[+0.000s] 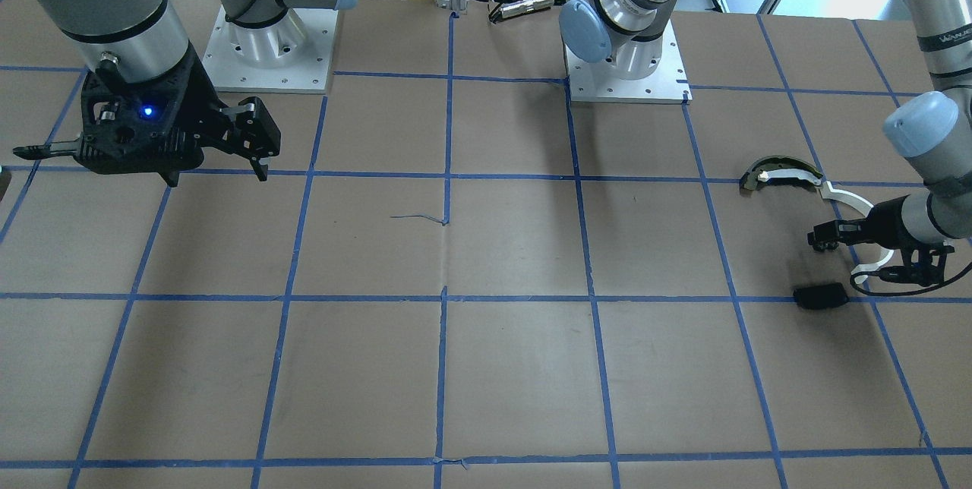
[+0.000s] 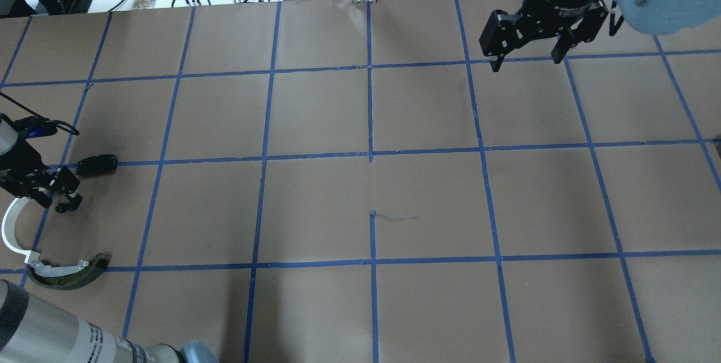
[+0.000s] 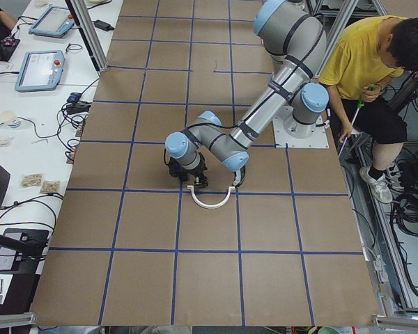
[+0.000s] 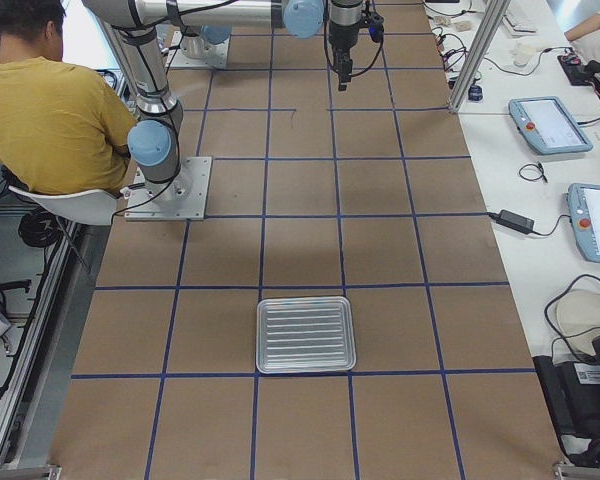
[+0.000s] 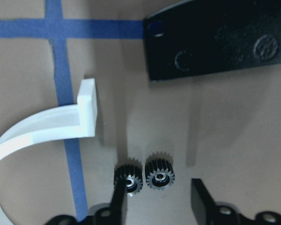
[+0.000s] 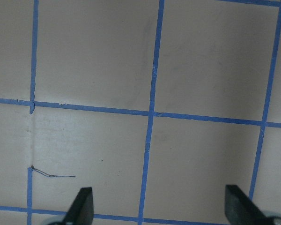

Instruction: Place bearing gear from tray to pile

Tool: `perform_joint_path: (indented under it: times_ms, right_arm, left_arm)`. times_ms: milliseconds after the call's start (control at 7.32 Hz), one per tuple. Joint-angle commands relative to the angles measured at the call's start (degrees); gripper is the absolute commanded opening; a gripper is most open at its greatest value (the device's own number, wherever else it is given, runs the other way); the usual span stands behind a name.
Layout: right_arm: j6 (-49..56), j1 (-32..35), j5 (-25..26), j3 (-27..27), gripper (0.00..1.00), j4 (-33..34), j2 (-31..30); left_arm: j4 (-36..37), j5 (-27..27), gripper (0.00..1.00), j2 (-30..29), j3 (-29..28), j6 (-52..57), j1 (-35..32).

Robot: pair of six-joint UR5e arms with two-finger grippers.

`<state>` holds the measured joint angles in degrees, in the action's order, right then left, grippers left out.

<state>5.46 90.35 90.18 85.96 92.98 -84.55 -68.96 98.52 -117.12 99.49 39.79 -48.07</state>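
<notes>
Resolved two bearing gears (image 5: 159,175) at the spread-fingered left tool (image 5: 158,197) only from its wrist, not overhead; found right tool (image 2: 528,63) likewise spread.

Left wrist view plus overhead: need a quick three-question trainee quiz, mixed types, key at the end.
1. How many gears show near the left gripper's fingers in the left wrist view?
2. True or false: the right gripper, seen overhead, is shut on a gear.
3. In the left wrist view, what lies toward the upper right of the gears? A) white curved strip B) black plate C) metal tray
Key: 1 two; 2 false, it is open; 3 B.
</notes>
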Motion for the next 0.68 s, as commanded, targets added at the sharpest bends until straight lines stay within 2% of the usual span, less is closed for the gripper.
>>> perform_joint_path:
  times_ms: [0, 137, 410, 546]
  right_arm:
    - [0.0, 0.0, 0.0, 0.0, 1.00, 0.0, 0.0]
    - [0.0, 0.0, 0.0, 0.0, 1.00, 0.0, 0.0]
    - [0.0, 0.0, 0.0, 0.0, 1.00, 0.0, 0.0]
    - [0.0, 0.0, 0.0, 0.0, 1.00, 0.0, 0.0]
  left_arm:
    - [-1.5, -0.2, 1.00, 3.0, -2.4, -0.4, -4.9]
    - [-3.0, -0.5, 1.00, 4.8, -4.2, -1.7, -9.5]
    - [-17.2, -1.3, 1.00, 10.3, -11.2, -13.5, -15.5]
    - [-20.5, -5.7, 1.00, 13.7, -13.9, -18.6, -19.0]
